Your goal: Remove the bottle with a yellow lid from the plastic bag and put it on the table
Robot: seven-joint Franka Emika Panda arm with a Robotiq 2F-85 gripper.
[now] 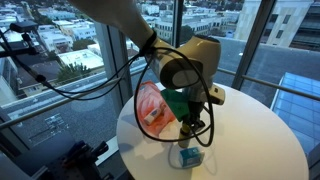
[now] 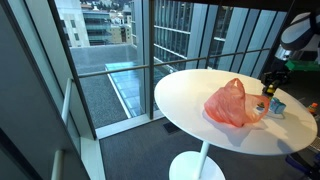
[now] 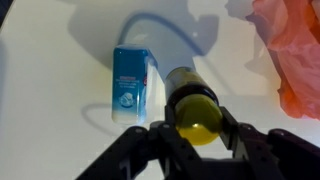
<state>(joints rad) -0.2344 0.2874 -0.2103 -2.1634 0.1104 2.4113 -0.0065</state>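
The bottle with the yellow lid (image 3: 192,108) is clamped between my gripper's (image 3: 192,125) fingers, lid towards the wrist camera, body pointing down at the white table (image 3: 60,60). In an exterior view the gripper (image 1: 193,128) holds the bottle just above the table, right beside the orange-red plastic bag (image 1: 152,108). In an exterior view the bottle (image 2: 268,93) is to the right of the bag (image 2: 232,104), outside it. The bag also shows at the right edge of the wrist view (image 3: 295,50).
A small blue and white carton (image 3: 133,85) lies on the table right beside the bottle; it also shows in both exterior views (image 1: 188,155) (image 2: 277,105). The round table (image 2: 190,100) stands by large windows. Black cables (image 1: 100,80) hang from the arm.
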